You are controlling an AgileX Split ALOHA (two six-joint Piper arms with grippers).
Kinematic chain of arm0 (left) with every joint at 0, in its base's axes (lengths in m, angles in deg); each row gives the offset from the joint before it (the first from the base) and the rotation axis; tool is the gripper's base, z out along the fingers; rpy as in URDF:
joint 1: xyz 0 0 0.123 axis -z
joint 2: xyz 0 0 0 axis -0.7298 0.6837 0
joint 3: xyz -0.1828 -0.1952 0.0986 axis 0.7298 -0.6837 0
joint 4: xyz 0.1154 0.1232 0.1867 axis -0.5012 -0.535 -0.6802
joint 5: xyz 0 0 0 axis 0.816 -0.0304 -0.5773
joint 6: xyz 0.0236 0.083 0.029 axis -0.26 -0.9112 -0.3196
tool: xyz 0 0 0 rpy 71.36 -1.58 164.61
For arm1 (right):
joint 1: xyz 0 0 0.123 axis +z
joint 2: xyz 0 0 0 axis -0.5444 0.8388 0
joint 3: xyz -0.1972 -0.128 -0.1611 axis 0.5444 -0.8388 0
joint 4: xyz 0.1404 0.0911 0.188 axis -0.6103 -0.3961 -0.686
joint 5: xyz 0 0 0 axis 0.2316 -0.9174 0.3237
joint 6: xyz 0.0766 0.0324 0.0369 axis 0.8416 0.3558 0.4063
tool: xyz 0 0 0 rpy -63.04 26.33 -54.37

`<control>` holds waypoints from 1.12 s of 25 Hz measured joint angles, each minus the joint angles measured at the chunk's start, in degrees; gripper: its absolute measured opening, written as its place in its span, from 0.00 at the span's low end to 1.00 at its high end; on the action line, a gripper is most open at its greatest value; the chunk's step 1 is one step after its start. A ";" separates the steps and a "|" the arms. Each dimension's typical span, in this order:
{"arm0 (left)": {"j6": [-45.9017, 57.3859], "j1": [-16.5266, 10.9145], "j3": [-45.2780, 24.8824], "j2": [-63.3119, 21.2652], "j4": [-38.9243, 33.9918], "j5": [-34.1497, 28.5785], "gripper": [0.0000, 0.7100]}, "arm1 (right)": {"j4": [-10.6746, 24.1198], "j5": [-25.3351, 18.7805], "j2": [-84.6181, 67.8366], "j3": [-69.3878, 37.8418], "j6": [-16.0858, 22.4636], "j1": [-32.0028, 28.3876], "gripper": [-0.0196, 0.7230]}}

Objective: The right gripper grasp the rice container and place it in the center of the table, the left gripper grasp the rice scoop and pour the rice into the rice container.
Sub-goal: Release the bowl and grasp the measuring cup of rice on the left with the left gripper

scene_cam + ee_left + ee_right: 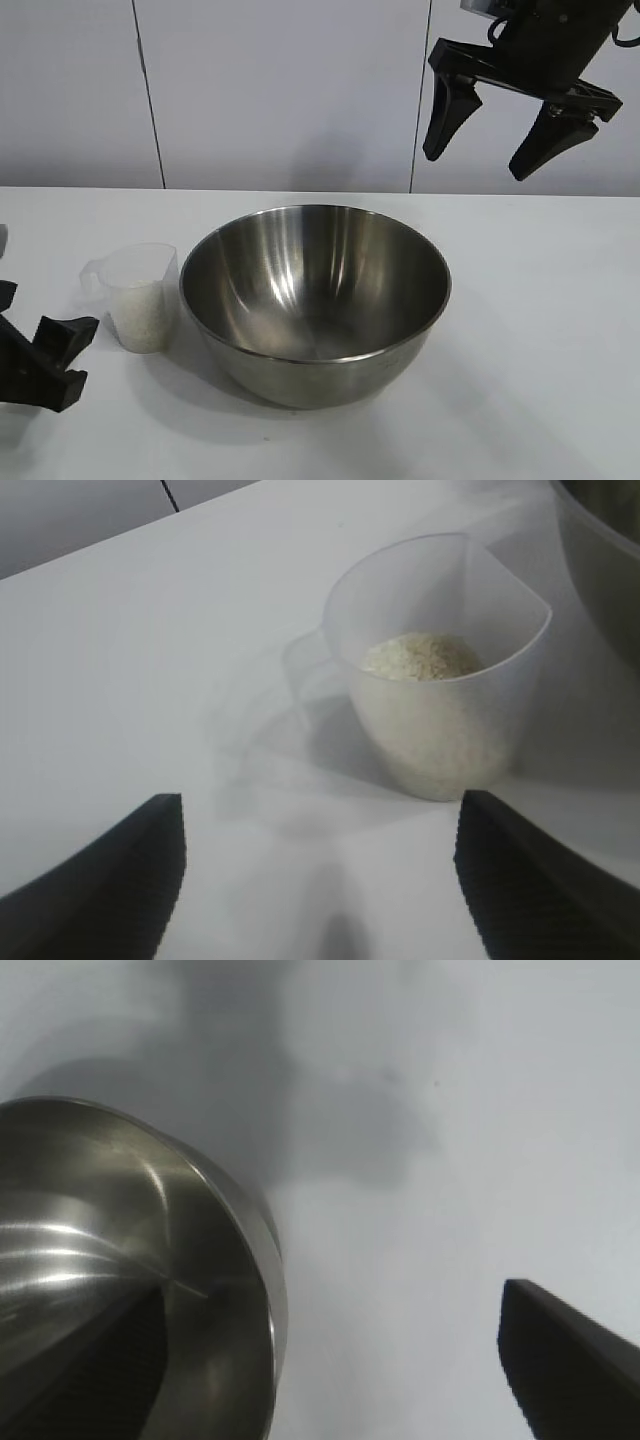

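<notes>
Low at the near left edge of the exterior view sits the left tool (45,362), black, its two fingers spread wide and holding nothing, just above the tabletop (540,330). Its wrist view shows both fingertips (110,880) dark at the near corners, with bare white surface between them and the rice scoop (440,670) just beyond, untouched.

Rice scoop (140,295): small clear plastic cup, upright on the tabletop, left of centre, its tab handle toward the left. Pale rice (420,656) fills the lower part; about half full. The scoop stands just beside the left wall of the rice container; from the exterior view I cannot tell whether they touch.

Rice container (315,300): big polished steel bowl, upright, roughly mid-tabletop, nothing visible inside. It reflects soft streaks of light on the inner wall and casts a faint grey shadow on the near side.

Right tool (520,125): hanging high at the far right, above the tabletop and well clear of the bowl, fingers splayed apart and empty. Its wrist view looks down on the bowl's rim (265,1260) and plain white surface beside it, a dark finger (570,1360) at each lower side.

Surface: flat, matte white, unmarked, soft shadows only. Behind it a pale wall (290,90) of light panels with thin dark vertical seams.
</notes>
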 joint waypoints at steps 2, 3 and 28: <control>0.78 -0.75 0.35 0.09 -0.21 0.02 0.76 | 0.01 0.00 0.00 0.00 0.00 0.00 0.87; 1.59 -1.46 0.55 0.14 -0.63 0.02 0.76 | 0.01 0.00 0.00 0.00 0.00 0.00 0.87; 11.18 -15.30 4.97 4.73 -17.49 0.05 0.76 | 0.01 1.14 0.00 0.00 0.11 0.00 0.87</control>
